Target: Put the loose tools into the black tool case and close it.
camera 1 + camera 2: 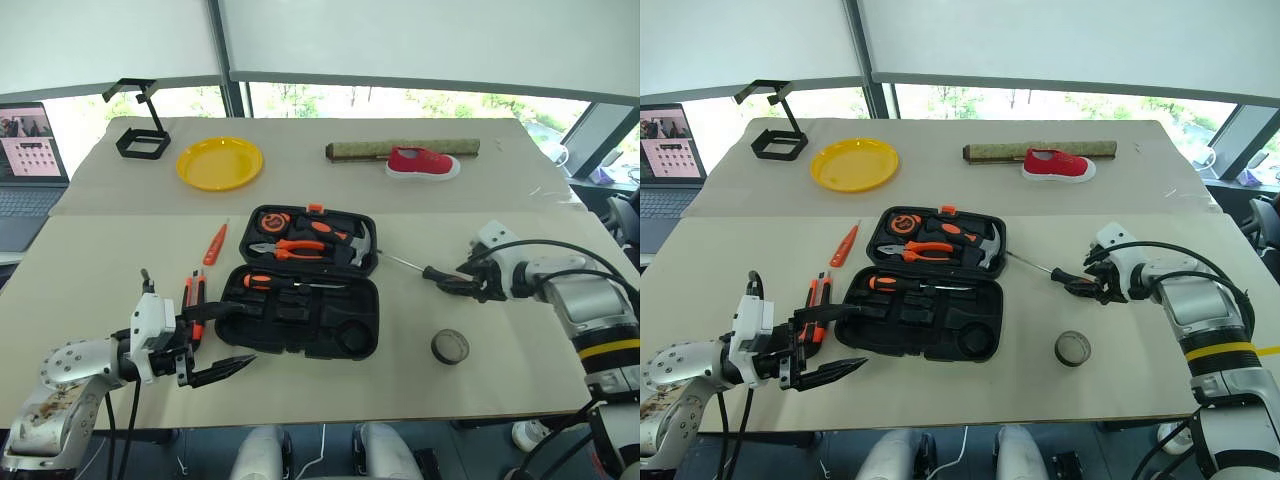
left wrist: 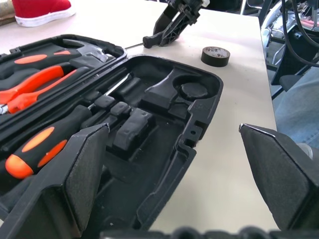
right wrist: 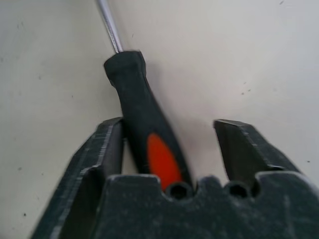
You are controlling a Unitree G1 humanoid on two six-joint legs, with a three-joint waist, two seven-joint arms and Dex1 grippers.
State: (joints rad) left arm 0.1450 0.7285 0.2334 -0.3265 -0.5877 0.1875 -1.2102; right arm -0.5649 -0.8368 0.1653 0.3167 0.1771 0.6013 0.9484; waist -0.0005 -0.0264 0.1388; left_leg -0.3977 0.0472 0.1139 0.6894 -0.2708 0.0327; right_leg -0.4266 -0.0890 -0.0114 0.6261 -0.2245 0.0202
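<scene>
Your right gripper (image 3: 169,149) straddles a screwdriver (image 3: 142,119), one finger not yet touching; left gripper (image 1: 215,355) gapes wide. Case (image 1: 300,310) lies open at centre frame; tester (image 1: 215,243), knife (image 1: 193,300), tape roll (image 1: 450,347) remain out.

An office-like test room: paper-covered table (image 1: 100,260), laptop (image 1: 25,160) alongside, blinds over wide windows (image 1: 400,100).

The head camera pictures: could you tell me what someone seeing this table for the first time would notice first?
The open black tool case sits mid-table, with orange-handled pliers and one screwdriver already in its slots. To its right, the right gripper straddles the handle of a loose screwdriver, one finger against it and a gap at the other, with a dark tape roll lying nearer the table edge. At the far side lie a yellow plate and a red shoe.
</scene>
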